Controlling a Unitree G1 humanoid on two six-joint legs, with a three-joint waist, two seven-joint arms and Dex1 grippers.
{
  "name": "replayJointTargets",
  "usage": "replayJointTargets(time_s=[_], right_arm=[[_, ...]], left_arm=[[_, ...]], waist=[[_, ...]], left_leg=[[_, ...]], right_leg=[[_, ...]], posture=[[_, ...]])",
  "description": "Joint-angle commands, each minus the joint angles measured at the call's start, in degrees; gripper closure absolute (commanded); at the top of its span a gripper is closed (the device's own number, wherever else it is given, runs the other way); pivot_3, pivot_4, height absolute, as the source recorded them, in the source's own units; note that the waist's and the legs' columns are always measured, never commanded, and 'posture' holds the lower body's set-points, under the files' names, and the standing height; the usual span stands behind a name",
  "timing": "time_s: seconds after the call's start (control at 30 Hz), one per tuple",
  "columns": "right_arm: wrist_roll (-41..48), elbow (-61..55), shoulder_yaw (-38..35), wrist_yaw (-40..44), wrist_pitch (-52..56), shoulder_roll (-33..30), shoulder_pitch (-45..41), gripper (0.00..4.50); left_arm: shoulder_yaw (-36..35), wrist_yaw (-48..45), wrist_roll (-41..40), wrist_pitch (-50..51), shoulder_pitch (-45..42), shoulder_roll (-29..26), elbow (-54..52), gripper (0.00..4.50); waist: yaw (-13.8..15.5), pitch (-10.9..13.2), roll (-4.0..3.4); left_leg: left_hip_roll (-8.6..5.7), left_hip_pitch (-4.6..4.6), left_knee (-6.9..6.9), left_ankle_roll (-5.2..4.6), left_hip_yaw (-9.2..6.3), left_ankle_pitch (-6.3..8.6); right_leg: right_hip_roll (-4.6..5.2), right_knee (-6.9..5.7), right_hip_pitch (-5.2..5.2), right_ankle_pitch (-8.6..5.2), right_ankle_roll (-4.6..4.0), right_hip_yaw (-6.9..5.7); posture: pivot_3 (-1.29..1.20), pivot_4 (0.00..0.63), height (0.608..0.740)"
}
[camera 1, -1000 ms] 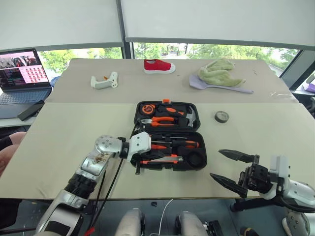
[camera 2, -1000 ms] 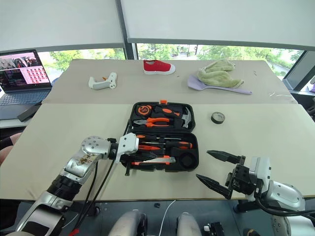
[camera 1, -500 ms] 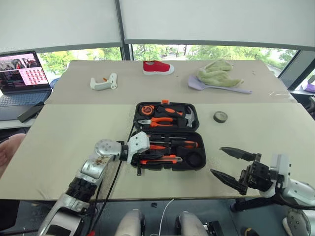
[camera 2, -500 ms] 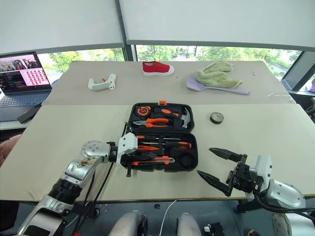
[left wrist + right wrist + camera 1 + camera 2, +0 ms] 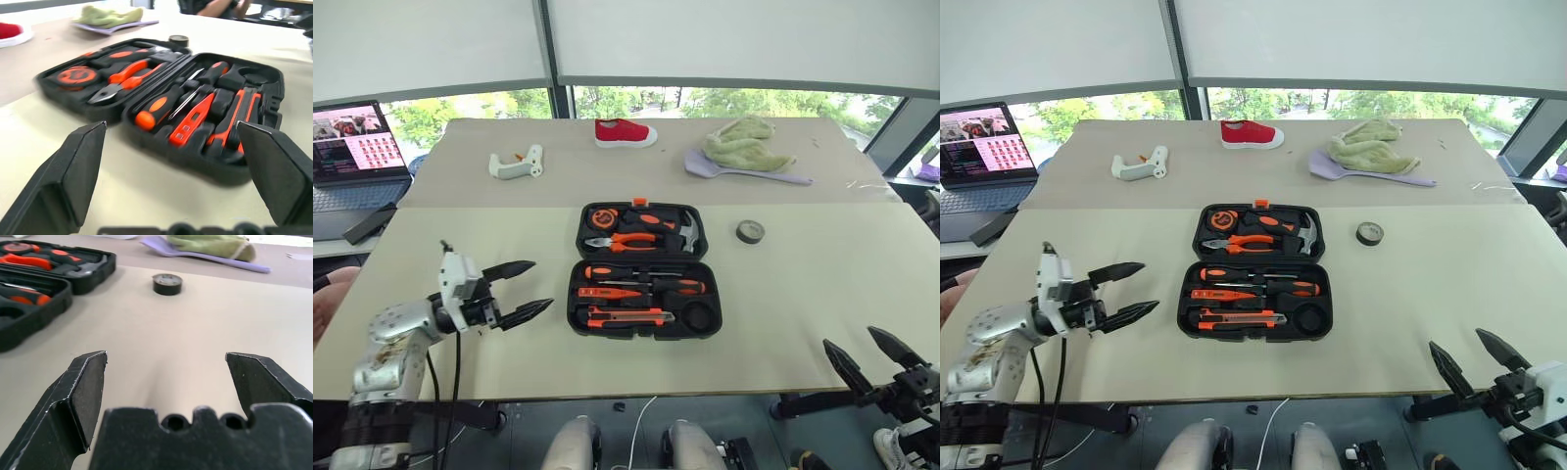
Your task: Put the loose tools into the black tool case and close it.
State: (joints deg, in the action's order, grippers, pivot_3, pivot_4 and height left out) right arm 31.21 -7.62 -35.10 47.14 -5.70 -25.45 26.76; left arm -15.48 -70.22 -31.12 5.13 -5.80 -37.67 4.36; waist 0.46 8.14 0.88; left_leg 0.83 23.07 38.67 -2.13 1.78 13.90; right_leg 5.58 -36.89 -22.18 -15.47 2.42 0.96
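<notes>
The black tool case [image 5: 719,299] lies open at the table's centre. Its near half holds two orange-and-black screwdrivers [image 5: 626,271], a slim orange tester [image 5: 607,292] and the utility knife [image 5: 626,315]. A round recess at its right end is empty. The dark tape roll [image 5: 750,231] lies on the table to the right of the case's far half. My left gripper [image 5: 542,282] hovers open to the left of the case, pointing at it, with nothing between its fingers. My right gripper [image 5: 847,336] is open and empty at the table's near right edge, facing the tape roll [image 5: 167,284].
Pliers [image 5: 625,240], a hammer and a tape measure fill the case's far half. At the back lie a white gun-shaped tool [image 5: 517,163], a red shoe [image 5: 625,132] and a green cloth [image 5: 749,147]. A laptop [image 5: 357,147] stands at far left.
My left gripper has drawn back out of the case to the left and opened, leaving the knife in its recess. My right gripper has moved right and back toward the near edge, still open.
</notes>
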Motion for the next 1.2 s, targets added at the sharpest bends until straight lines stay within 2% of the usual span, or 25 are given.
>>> replayJointTargets(time_s=[0.03, 0.2, 0.33, 0.5, 0.7, 0.83, 1.0, 1.2], right_arm=[[1.45, -2.37, -0.56, -1.27, 0.0, -1.81, -3.55, 0.0], [1.04, -1.14, 2.41, -1.21, 5.19, -8.15, -12.2, 0.0], [-0.69, 4.68, 9.56, 0.45, 15.0, -18.31, -27.42, 0.0], [-13.71, 19.12, 26.33, -0.14, 26.25, -25.66, -50.64, 0.0], [-22.59, 31.77, 38.97, 3.41, 33.15, -24.15, -66.89, 0.0], [-27.87, 40.12, 43.82, 3.87, 28.64, -20.93, -72.92, 0.0], [-32.45, 50.72, 45.95, 1.64, 22.36, -16.24, -78.05, 0.0], [-34.69, 59.54, 45.83, 2.05, 21.69, -12.79, -82.94, 0.0]], left_arm=[[-2.71, 2.06, -2.48, 0.05, 0.58, 0.46, -3.34, 0.1], [-2.68, 4.11, -3.09, 0.82, 0.81, 1.5, -5.26, 0.1], [-2.0, 4.65, -3.05, 0.99, 0.6, 1.97, -5.56, 0.1], [-0.57, 6.53, -3.83, 1.4, -1.42, 4.43, -6.68, 0.1], [1.37, 7.55, -3.28, 1.52, -2.43, 5.72, -7.34, 0.1], [2.39, 8.07, -2.93, 1.25, -1.61, 6.43, -8.09, 0.1], [3.37, 8.37, -2.62, 0.8, -1.5, 6.89, -7.87, 0.1], [4.43, 7.9, -2.05, 0.36, -2.77, 7.17, -6.17, 0.1]], waist=[[0.0, 0.0, 0.0], [-0.14, 0.01, -0.01], [-0.78, 0.05, -0.05], [-0.91, 0.11, -0.02], [-0.64, 0.13, 0.01], [-0.79, 0.13, 0.0], [-1.15, 0.14, 0.0], [-1.24, 0.16, -0.02]], left_leg=[[0.01, 0.01, -0.01, 0.0, 0.0, 0.0], [0.0, 0.02, -0.01, 0.0, 0.01, 0.0], [-0.01, 0.02, -0.03, -0.01, 0.05, 0.0], [0.01, 0.11, -0.05, -0.02, 0.07, -0.01], [-0.01, 0.31, -0.07, -0.02, 0.07, 0.0], [-0.03, 0.43, -0.07, -0.03, 0.11, 0.0], [-0.03, 0.43, -0.08, -0.02, 0.11, 0.0], [-0.03, 0.46, -0.08, -0.02, 0.13, 0.0]], right_leg=[[0.05, 0.0, -0.02, 0.0, -0.01, 0.0], [0.39, 0.01, -0.03, 0.01, -0.02, -0.02], [0.07, 0.0, -0.06, 0.03, -0.05, -0.03], [-0.15, 0.08, -0.11, 0.04, -0.07, -0.09], [-0.2, 0.15, -0.25, 0.04, -0.07, -0.09], [-0.17, 0.18, -0.35, 0.06, -0.03, -0.08], [-0.19, 0.13, -0.4, 0.07, -0.02, -0.08], [-0.19, 0.08, -0.46, 0.07, -0.02, -0.07]], posture=[[0.0, 0.15, 0.74], [0.0, 0.15, 0.74], [0.0, 0.15, 0.74], [0.0, 0.15, 0.74], [0.0, 0.15, 0.74], [0.0, 0.15, 0.74], [0.0, 0.15, 0.74], [0.0, 0.15, 0.74]])
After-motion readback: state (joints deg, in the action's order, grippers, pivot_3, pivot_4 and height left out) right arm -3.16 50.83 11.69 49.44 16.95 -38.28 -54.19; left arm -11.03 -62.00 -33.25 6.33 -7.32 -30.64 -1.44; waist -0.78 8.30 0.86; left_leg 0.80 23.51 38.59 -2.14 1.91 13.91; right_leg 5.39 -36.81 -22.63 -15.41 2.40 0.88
